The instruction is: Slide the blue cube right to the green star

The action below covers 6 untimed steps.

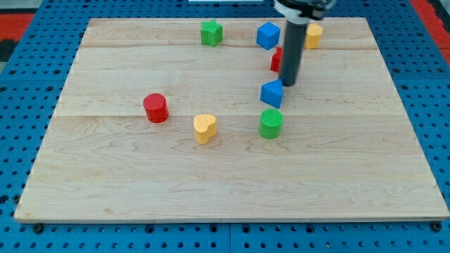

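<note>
On the wooden board (105,190), going from the view's left, the red cylinder (155,107) stands alone in the middle-left part, with much open wood around it and far from the left edge. To its right, a little lower, is the yellow heart-shaped block (204,128). Near the top edge stands the green star (211,32), with free board on its left and below it. More to the right, the green cylinder (271,123) sits just below a blue block (272,93), very close to it. Above, near the top edge, is the blue cube (268,35), well apart from the star on its left. My tip (287,83) is a bare rod that holds nothing; it stands just beside the lower blue block, at its upper right. A red block (276,60) is partly hidden behind the rod, and a yellow block (313,35) sits near the top edge. The right and bottom parts of the board are open.
</note>
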Tool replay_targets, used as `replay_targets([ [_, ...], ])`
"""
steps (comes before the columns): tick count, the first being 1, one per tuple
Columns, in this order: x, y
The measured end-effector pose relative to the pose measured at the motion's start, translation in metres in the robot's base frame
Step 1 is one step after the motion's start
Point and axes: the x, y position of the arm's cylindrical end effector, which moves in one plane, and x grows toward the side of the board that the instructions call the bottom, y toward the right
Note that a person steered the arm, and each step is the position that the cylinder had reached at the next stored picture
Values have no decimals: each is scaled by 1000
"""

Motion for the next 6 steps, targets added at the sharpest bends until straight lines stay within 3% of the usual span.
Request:
replay_targets([
  [1, 28, -7],
  [2, 20, -71],
  [3, -15, -81],
  [5, -44, -129],
  [6, -84, -131],
])
